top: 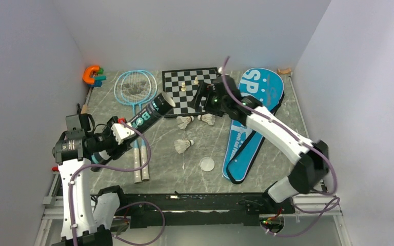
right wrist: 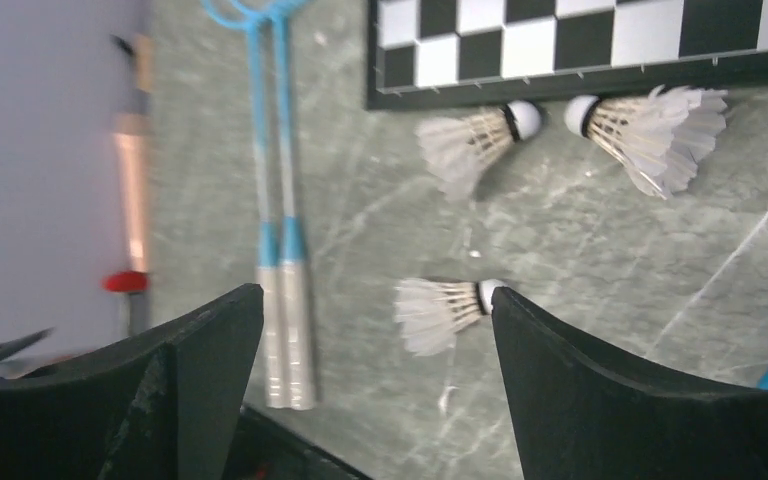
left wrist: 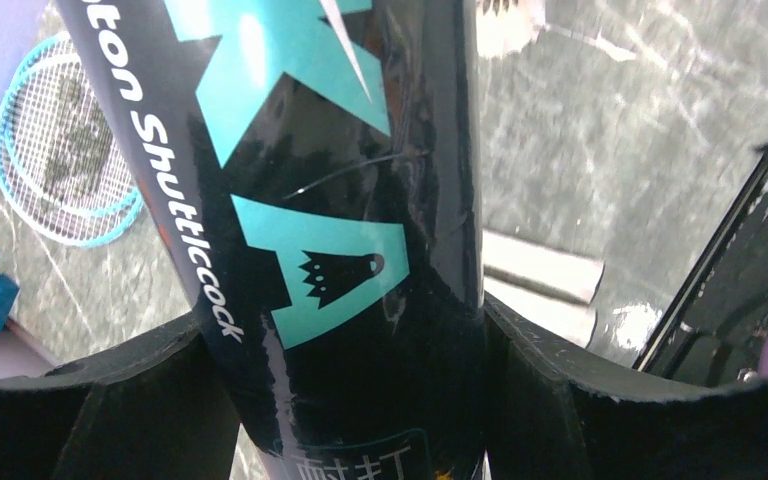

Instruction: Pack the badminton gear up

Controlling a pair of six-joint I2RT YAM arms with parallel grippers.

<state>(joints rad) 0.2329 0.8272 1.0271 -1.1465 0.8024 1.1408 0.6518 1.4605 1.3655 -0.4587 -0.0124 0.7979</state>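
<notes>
Black lettered tube (top: 151, 114), held off the table (top: 267, 169) at 9 o'clock with its mouth toward 1 o'clock, sat clamped in the left gripper (top: 120, 132); three shuttlecocks (top: 183, 146) lay loose at centre, so loading the tube seemed the step in hand. The right gripper (top: 201, 97), wide open and empty just beyond them at 12 o'clock, would next need to close on one; the right wrist view showed most plainly which way each pointed.

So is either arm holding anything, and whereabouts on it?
Left gripper clamps the black shuttlecock tube a little below its middle; right gripper is open, holding nothing.
</notes>
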